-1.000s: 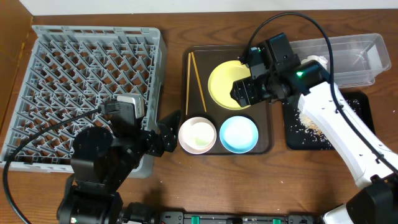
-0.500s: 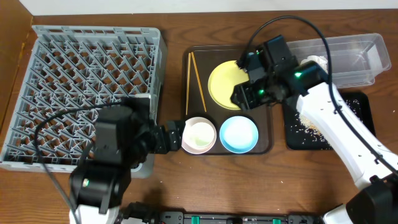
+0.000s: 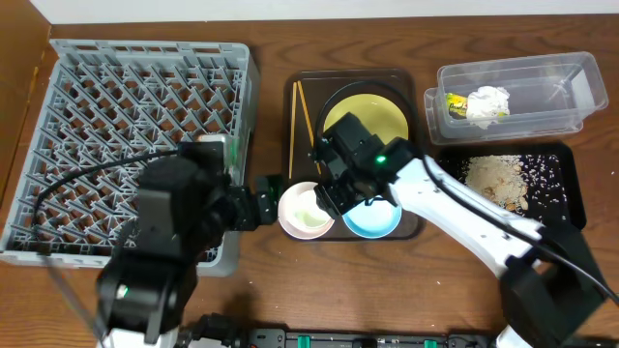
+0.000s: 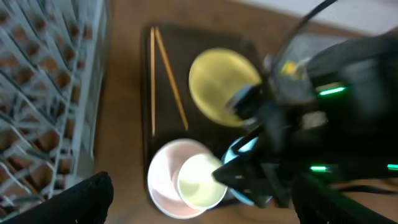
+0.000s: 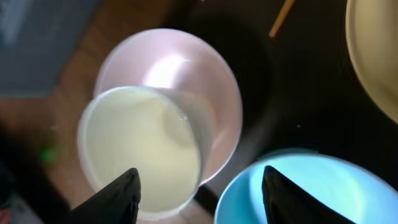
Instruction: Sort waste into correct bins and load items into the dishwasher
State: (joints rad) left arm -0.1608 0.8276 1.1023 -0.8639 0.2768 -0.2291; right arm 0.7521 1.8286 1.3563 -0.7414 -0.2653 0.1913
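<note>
**Waste binned; dishes not yet loaded.**
The small yellow snack wrapper (image 3: 455, 103) and the crumpled white paper tissue (image 3: 486, 101) lie in the clear rectangular plastic tub (image 3: 513, 126). The flat black rectangular tray (image 3: 556, 208) carries a beige crumb heap (image 3: 493, 179). The large square grey plastic dish rack (image 3: 145, 106) holds no dishes. The round pale yellow plate (image 3: 372, 111), two thin wooden chopsticks (image 3: 293, 126), small pinkish-white bowl (image 3: 300, 213) and small light blue bowl (image 3: 372, 220) all rest on the brown serving tray (image 3: 411, 87), so the whole loading stage appears to remain. The right gripper (image 5: 199, 177) hovers above the gap between the two bowls, its fingers (image 5: 118, 196) spread wide and empty, pink bowl toward one, blue toward the other. The left gripper (image 4: 199, 186), fingers likewise wide and empty, sits just beside the pink bowl at the tray's left edge.
</note>
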